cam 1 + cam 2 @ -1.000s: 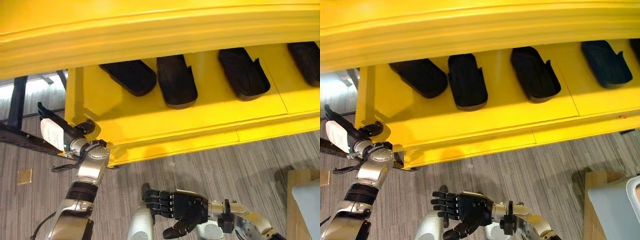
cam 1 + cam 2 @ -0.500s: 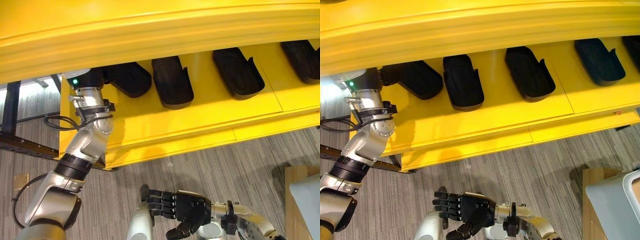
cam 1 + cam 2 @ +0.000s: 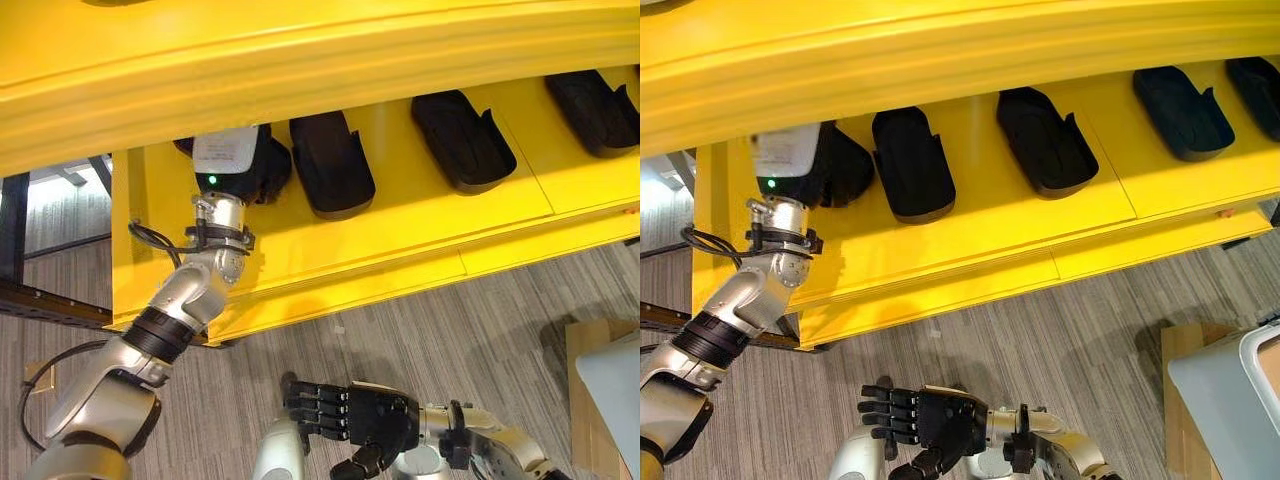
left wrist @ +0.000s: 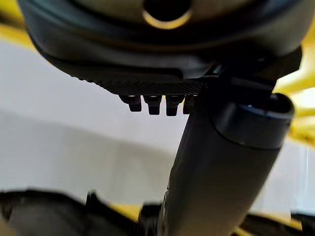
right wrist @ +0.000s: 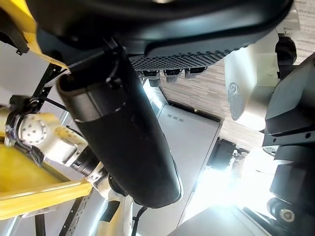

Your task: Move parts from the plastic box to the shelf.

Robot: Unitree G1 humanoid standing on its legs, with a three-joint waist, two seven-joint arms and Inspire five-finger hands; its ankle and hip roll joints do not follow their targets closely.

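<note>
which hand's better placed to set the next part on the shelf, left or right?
Left, likely. The left hand is already up inside the yellow shelf, at the leftmost black part; whether it grips it is hidden. The right hand hangs low over the floor, fingers straight, holding nothing.

Your robot has shiny silver arms and dark hands — the left hand (image 3: 232,160) wears a white cover with a green light.

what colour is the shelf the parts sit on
Bright yellow all over; the shelf shows best in the right eye view, with the black parts lying on it.
</note>
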